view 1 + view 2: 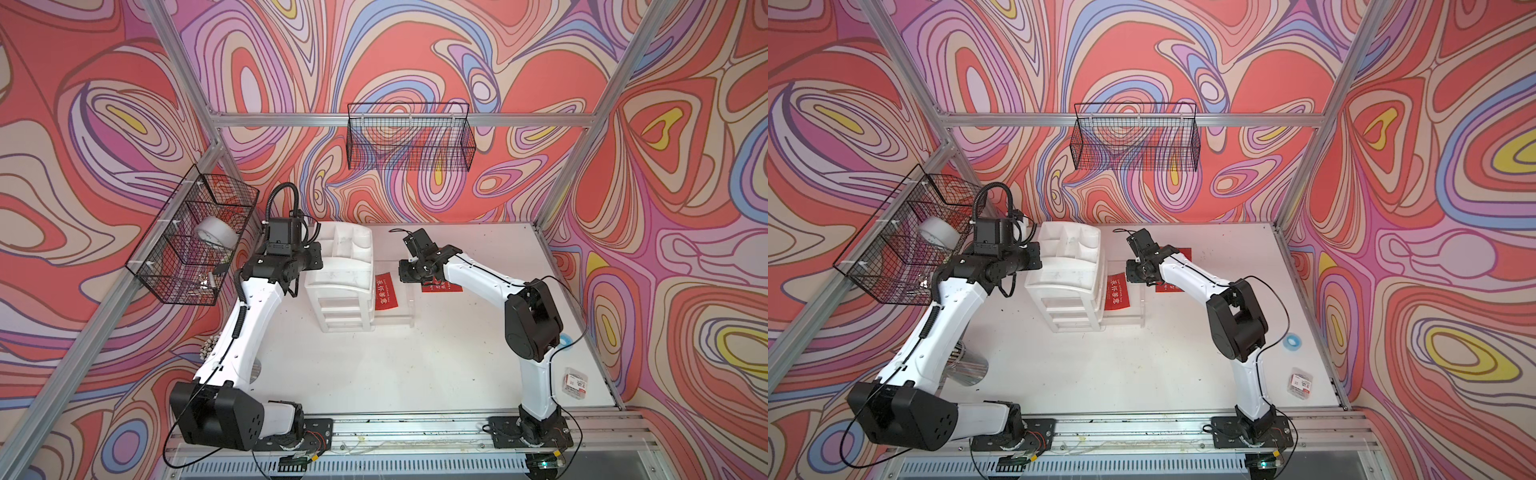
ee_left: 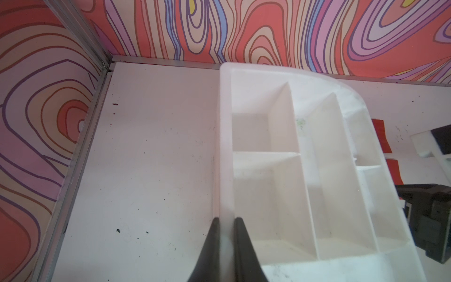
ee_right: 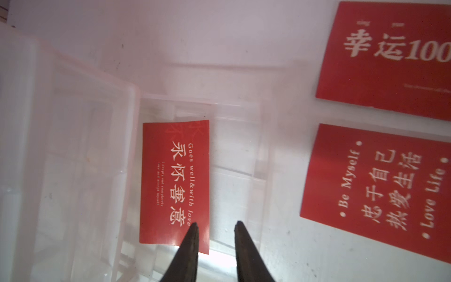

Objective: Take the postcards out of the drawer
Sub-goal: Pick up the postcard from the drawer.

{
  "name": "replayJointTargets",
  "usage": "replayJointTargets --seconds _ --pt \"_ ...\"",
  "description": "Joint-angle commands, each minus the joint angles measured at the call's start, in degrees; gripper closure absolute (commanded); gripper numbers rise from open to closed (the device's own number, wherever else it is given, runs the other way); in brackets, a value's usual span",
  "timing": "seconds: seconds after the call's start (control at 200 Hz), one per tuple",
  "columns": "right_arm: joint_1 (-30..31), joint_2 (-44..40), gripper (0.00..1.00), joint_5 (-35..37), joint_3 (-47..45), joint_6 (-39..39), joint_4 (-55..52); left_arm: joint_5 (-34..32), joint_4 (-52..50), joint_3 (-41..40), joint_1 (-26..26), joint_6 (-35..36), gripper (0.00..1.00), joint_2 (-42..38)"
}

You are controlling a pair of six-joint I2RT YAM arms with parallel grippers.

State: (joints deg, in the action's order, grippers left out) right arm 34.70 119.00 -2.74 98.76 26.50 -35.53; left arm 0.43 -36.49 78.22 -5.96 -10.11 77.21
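Red, last in the drawer (image 3: 239,171): reaching for that postcard (image 3: 174,185) with right gripper (image 3: 216,225) spread, left gripper (image 2: 225,229) pinching organizer (image 2: 224,146) wall; next, nipping its thin edge.

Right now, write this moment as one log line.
left gripper: shut on organizer | right gripper: open over drawer | postcards: one in drawer, two on table

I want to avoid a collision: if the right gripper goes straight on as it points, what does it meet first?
Probably the card in the drawer, though depth is unclear.
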Motion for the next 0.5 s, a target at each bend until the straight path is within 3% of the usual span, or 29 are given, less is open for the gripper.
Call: replayJointTargets --seconds 0.0,0.496 --pt "0.98 4.33 0.72 -3.28 2.83 -0.72 0.0 -1.69 -4.12 -2.17 0.5 0.54 1.0 -0.04" --pt "1.24 13.86 0.62 -4.86 8.55 0.63 -0.67 -0.64 -3.37 -3.24 0.5 -0.03 1.0 0.13"
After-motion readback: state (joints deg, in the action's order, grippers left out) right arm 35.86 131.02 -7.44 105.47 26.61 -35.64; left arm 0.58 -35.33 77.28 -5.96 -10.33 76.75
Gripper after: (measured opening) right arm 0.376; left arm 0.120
